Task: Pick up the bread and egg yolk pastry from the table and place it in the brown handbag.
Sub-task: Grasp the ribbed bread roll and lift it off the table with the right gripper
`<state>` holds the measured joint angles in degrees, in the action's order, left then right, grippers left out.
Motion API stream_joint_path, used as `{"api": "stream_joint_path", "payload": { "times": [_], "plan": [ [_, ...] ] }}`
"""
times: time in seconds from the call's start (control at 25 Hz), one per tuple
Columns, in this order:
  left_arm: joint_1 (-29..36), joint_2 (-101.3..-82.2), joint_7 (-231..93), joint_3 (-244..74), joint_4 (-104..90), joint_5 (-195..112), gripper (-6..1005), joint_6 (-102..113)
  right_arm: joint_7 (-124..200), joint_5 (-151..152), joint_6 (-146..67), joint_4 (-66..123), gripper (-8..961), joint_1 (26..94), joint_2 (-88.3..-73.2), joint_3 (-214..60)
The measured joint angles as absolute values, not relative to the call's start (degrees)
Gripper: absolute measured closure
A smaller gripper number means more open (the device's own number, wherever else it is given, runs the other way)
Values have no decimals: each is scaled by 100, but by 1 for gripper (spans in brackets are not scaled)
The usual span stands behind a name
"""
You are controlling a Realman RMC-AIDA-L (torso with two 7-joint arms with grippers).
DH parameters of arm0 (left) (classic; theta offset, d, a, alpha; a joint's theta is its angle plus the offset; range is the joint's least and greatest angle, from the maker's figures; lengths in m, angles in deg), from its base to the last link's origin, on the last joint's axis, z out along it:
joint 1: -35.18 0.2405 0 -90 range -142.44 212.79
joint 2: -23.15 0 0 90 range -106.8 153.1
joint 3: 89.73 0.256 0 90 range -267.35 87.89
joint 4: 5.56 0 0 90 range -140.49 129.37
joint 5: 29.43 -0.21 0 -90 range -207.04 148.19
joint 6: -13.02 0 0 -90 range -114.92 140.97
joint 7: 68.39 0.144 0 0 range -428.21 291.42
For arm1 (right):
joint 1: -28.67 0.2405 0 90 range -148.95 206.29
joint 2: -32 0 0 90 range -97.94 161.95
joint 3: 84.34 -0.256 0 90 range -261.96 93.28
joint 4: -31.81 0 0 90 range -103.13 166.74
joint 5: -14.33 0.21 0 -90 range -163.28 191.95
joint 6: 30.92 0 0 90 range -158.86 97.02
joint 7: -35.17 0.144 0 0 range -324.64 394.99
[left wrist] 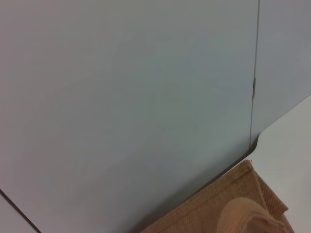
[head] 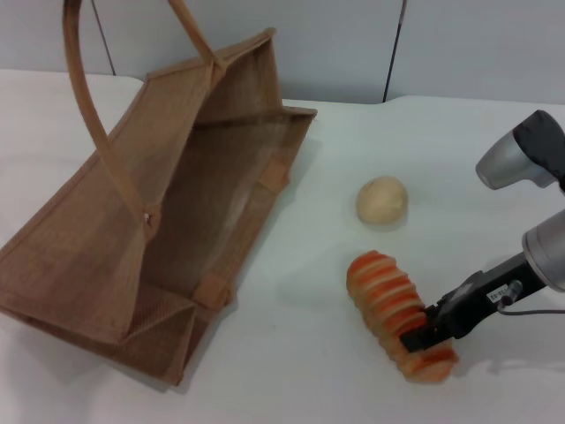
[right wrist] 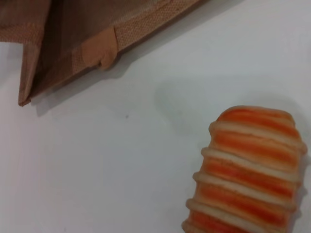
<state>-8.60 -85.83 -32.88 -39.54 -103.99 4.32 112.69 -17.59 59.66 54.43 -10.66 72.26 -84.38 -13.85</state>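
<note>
The bread [head: 393,305], a ridged loaf with orange and cream stripes, lies on the white table [head: 291,353] at the front right. It also shows in the right wrist view [right wrist: 252,165]. My right gripper [head: 422,338] reaches in from the right and sits at the loaf's near end, touching it. The egg yolk pastry [head: 381,200], a pale round ball, rests on the table just behind the loaf. The brown handbag [head: 177,221] lies on its side at the left, its mouth facing the pastries. My left gripper is out of view.
The bag's long handles [head: 84,88] loop up at the far left. A grey wall panel [head: 353,44] runs behind the table. The bag's near corner shows in the right wrist view [right wrist: 73,29], and its top edge shows in the left wrist view [left wrist: 233,204].
</note>
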Motion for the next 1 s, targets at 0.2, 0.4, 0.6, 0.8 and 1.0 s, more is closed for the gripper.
{"api": "stream_joint_path", "payload": {
  "times": [0.2,0.4,0.6,0.8,1.0],
  "plan": [
    [-868,-8583,-3288,-3954,-10400,432,879,11269,-1699,5964,5399,-933,368,7290,-8433,-1390],
    [-859,-8583,-3281,-3955,-10400,432,879,11261,-1695,5958,5390,-923,418,7321,-8423,-1405],
    [-867,-8583,-3279,-3955,-10399,432,879,11253,-1694,5941,5389,-956,439,7339,-8417,-1429],
    [-849,-8583,-3275,-3955,-10400,432,879,11212,-1714,5932,5375,-986,473,7341,-8412,-1457],
    [-836,-8583,-3269,-3955,-10400,432,879,11192,-1721,5919,5318,-1009,516,7341,-8410,-1458]
  ]
}}
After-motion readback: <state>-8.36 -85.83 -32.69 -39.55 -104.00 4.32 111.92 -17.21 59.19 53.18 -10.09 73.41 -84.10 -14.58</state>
